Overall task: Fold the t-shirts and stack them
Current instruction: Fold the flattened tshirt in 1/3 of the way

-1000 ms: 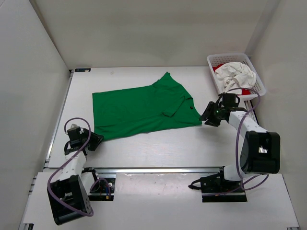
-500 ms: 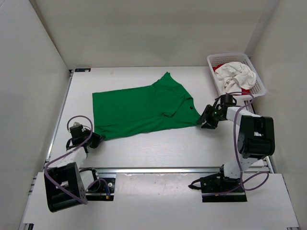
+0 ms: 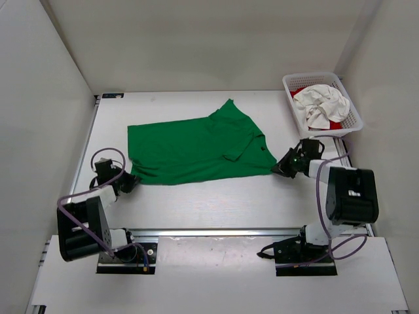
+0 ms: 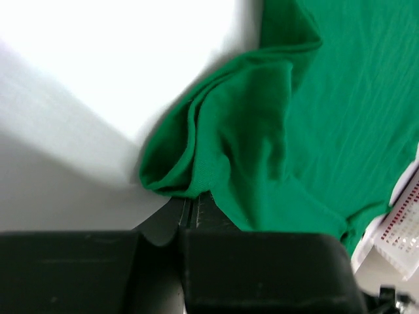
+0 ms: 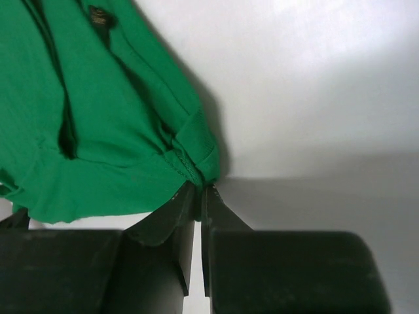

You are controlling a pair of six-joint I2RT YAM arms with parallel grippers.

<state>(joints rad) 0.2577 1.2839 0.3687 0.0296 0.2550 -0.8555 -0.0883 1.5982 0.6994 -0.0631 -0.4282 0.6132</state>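
Observation:
A bright green t-shirt [image 3: 196, 147] lies spread on the table's middle. My left gripper [image 3: 128, 182] is shut on the shirt's near left corner, and in the left wrist view the green cloth [image 4: 262, 144] bunches at the closed jaws of that gripper [image 4: 186, 208]. My right gripper [image 3: 277, 168] is shut on the shirt's near right corner; the right wrist view shows the hem [image 5: 193, 163] pinched at the jaw tips of the gripper [image 5: 198, 190]. An off-white shirt [image 3: 321, 104] lies heaped over a red shirt [image 3: 335, 124] in the basket.
The white mesh basket [image 3: 351, 111] stands at the table's far right corner. Walls enclose the table on the left, back and right. Both arm bases sit on the rail [image 3: 216, 230] along the near edge.
Both grippers moved to the green shirt's near corners and closed on them. The left corner has bunched up slightly.

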